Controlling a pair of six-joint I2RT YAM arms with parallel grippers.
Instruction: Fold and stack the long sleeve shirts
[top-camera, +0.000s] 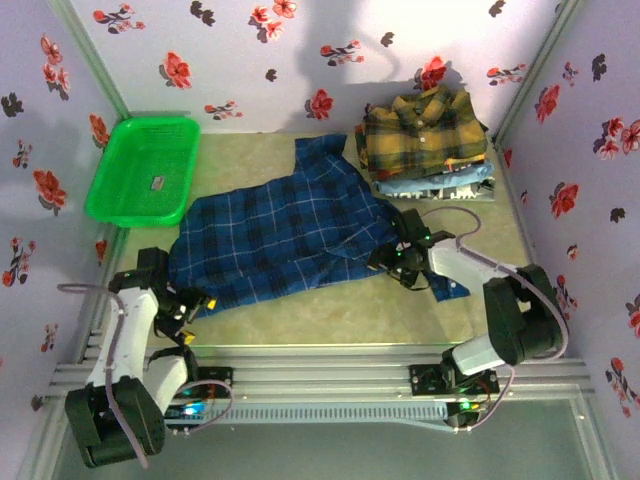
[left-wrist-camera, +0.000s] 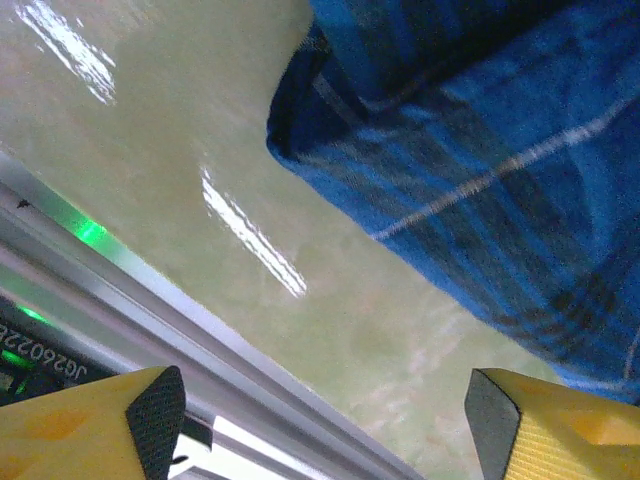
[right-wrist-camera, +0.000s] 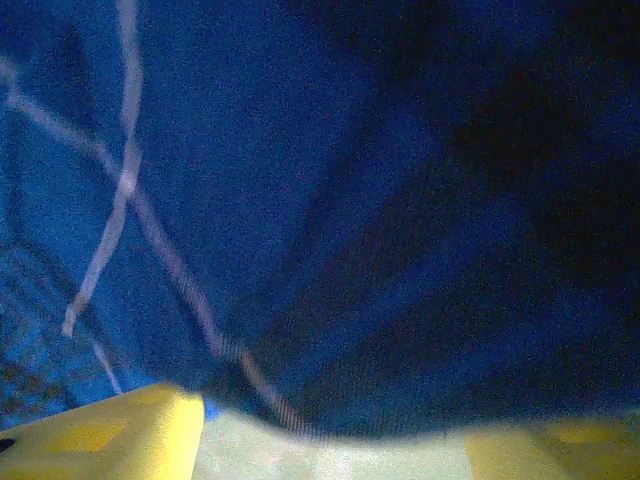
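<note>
Flowered walls (top-camera: 250, 70) close round a pale green desk (top-camera: 330, 320) on three sides; from there I start at my own tools. My left gripper (left-wrist-camera: 325, 425) hangs low over bare desk, its fingers (left-wrist-camera: 90, 435) spread wide with nothing between them; the nearest fold of the dark blue plaid shirt (left-wrist-camera: 480, 170) lies just past the tips, toward 1 o'clock in the wrist view. My right gripper (right-wrist-camera: 330, 445) is spread too, with a strip of desk showing between its fingers; the shirt's edge drapes right at the tips, toward 12 o'clock, and I judge it is not pinched, though the blur leaves that less than certain.

From above, the shirt sprawls rumpled across the middle of the desk, one part trailing toward 1 o'clock; my left gripper sits at its 8 o'clock corner, my right at its 4 o'clock edge. Farther out, at 1 o'clock on the desk, the mustard-yellow plaid shirt (top-camera: 425, 130) lies folded on top of the light blue shirts (top-camera: 435, 186); the green basket (top-camera: 145, 170) stands at 10 o'clock, near the cloth's far corner.

I expect the blue shirt to be light and limp; it should sag and bunch rather than keep a shape, and slide easily on this glossy desk. I would take it at two hem or shoulder corners at once, pinching a doubled edge low to the desk; the collar and button strip look like its only firmer parts.
</note>
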